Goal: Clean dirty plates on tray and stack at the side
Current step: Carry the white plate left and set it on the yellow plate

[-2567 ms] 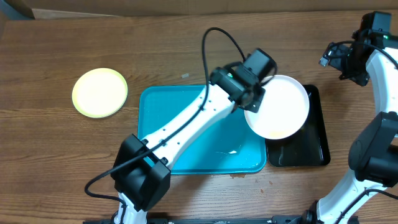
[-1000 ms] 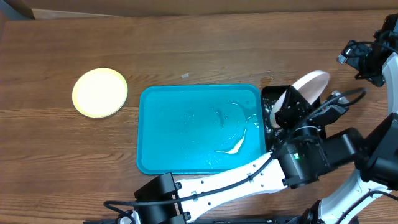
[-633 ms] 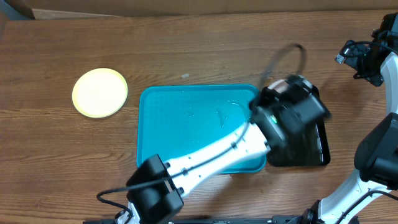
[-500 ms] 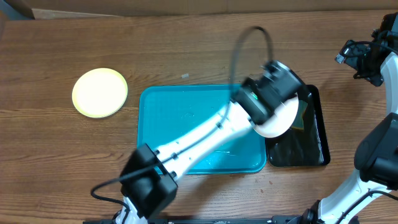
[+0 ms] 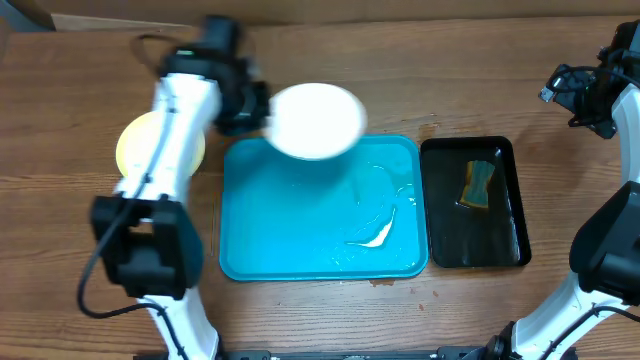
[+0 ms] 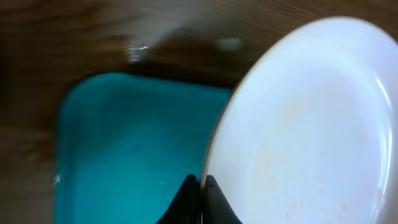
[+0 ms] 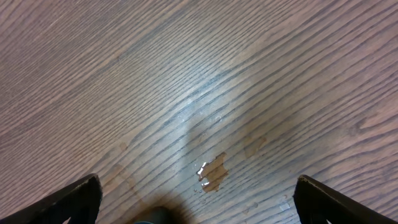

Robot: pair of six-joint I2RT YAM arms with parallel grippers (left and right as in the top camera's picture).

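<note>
Over the tray [image 5: 300, 230], the left claw [image 5: 262, 105] pinches a white plate [image 5: 316, 121]. Yellow plate [image 5: 140, 150] waits left. Stacking isn't finished. Right claw [image 7: 186, 205] gapes, holding nothing.

The left arm rises from the bench's near edge and reaches toward the far left — its left gripper [image 6: 200, 198] is clamped tight on the rim of a white plate [image 5: 316, 121], held aloft. The right arm stands at the far right corner, right gripper [image 7: 193, 202] spread wide — pointing down.
</note>
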